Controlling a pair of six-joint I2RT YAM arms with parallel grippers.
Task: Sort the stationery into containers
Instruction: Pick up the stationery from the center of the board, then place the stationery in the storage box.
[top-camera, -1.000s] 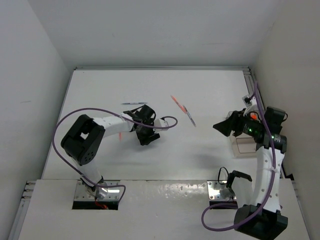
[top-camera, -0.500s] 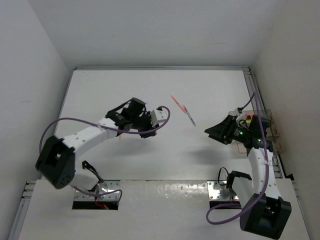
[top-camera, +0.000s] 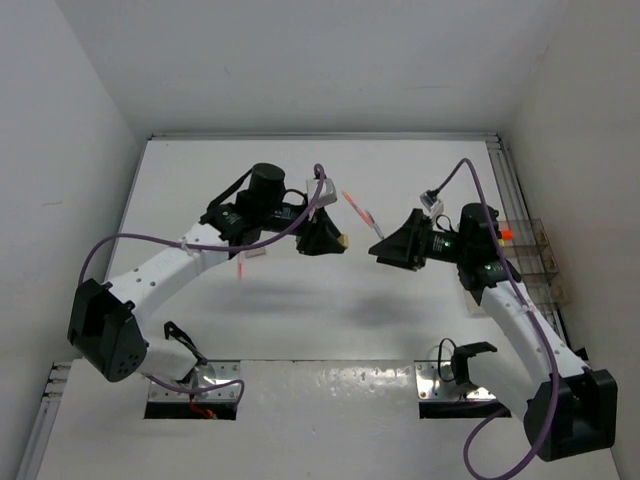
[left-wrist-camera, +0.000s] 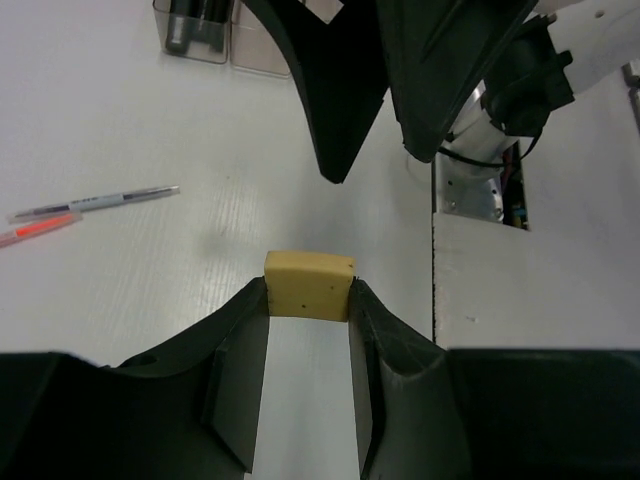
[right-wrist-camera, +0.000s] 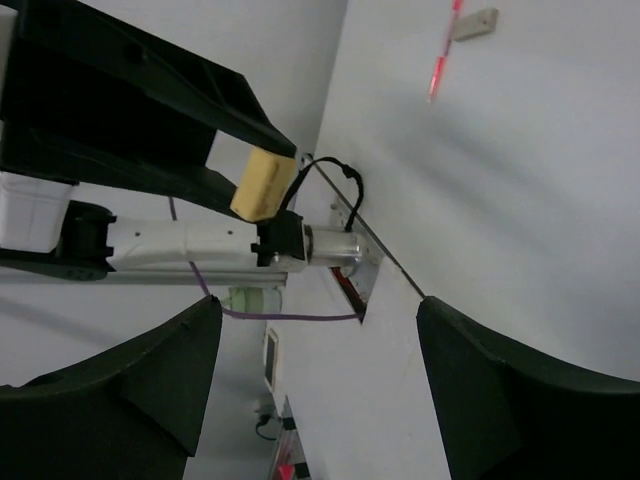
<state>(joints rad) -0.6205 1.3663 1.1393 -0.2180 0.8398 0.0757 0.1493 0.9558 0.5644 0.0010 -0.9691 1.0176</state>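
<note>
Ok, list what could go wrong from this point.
1. The eraser is pinched only at the very fingertips of the left end effector, above the table. With so little grip, it might slip out and drop.
2. The right end effector is open and faces the left one at close range. Any further approach could knock the two together or push the eraser loose.

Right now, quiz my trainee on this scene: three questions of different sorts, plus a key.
1. True or false: the right gripper is shut on a highlighter.
2. What does the left gripper hold? A) a highlighter B) a tan eraser block C) a clear box
3. Fill in: the orange pen and the grey pen lie side by side on the ____.
Key: 1 false, it is open and empty. 2 B. 3 table.
</note>
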